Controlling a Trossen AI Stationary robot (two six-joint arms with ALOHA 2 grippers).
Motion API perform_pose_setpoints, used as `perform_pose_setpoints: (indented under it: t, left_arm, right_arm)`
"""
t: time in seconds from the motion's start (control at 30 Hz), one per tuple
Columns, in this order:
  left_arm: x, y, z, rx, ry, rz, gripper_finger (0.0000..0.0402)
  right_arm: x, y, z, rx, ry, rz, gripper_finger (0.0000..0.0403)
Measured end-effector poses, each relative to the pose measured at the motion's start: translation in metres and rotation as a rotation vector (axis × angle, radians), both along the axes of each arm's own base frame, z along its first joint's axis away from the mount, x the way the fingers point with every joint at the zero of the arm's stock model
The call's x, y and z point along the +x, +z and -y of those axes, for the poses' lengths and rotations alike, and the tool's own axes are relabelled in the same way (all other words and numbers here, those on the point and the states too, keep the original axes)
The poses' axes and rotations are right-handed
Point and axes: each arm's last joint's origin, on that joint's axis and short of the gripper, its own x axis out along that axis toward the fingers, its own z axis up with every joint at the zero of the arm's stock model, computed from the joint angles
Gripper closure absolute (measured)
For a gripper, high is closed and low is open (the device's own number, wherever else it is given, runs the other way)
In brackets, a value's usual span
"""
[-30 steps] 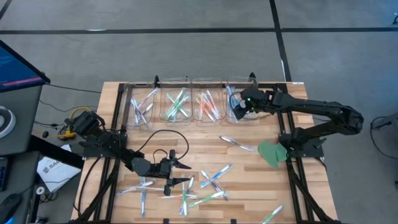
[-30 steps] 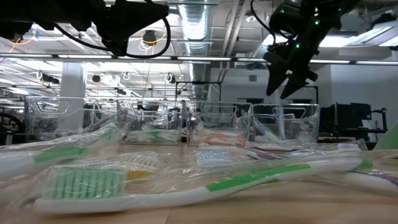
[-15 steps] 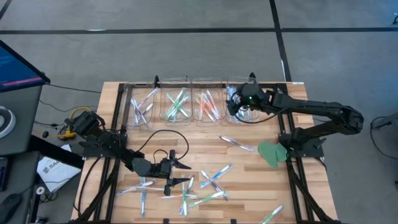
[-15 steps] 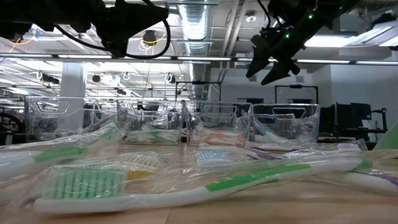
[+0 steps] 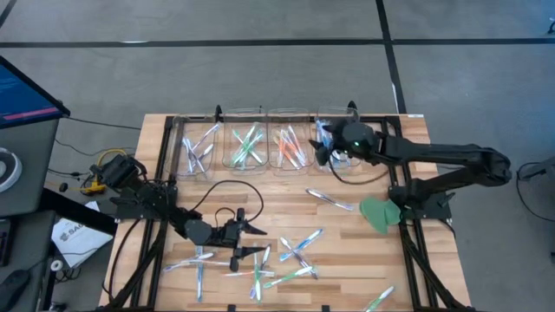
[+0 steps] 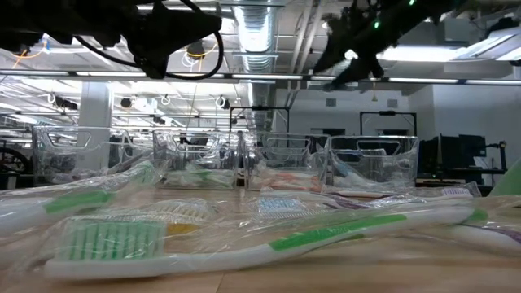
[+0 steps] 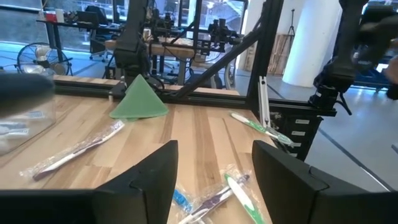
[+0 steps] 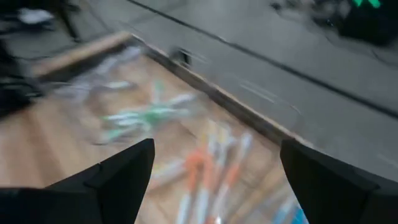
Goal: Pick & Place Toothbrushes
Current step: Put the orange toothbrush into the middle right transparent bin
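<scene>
Partly sorted: your bins [image 5: 260, 147] hold several toothbrushes [image 5: 286, 256], many lie loose on the table [image 5: 347, 234]; right gripper [image 5: 325, 154] spread empty above the bins, left gripper [image 5: 256, 241] parted, empty above the loose ones

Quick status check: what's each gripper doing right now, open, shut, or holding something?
Left gripper: open, empty, over the loose toothbrushes.
Right gripper: open, empty, above the bins.

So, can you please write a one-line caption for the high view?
Right gripper open above the sorting bins; left gripper open over loose toothbrushes.
</scene>
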Motion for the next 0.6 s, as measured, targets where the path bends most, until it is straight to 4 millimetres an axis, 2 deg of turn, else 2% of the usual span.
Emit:
perform_pose_setpoints:
  t: [0.17, 0.37, 0.6]
  left_arm:
    - [0.0, -0.001, -0.001, 0.002, 0.003, -0.006, 0.0203]
    - [0.0, -0.001, -0.001, 0.005, 0.003, -0.01, 0.0205]
    - [0.0, -0.001, -0.001, 0.006, 0.003, -0.012, 0.0206]
  right_arm:
    - [-0.01, 0.024, -0.03, -0.061, 0.131, 0.103, 0.0061]
    - [-0.021, 0.041, -0.072, -0.082, 0.317, 0.182, 0.0061]
    - [-0.005, 0.044, -0.119, -0.067, 0.499, 0.328, 0.0061]
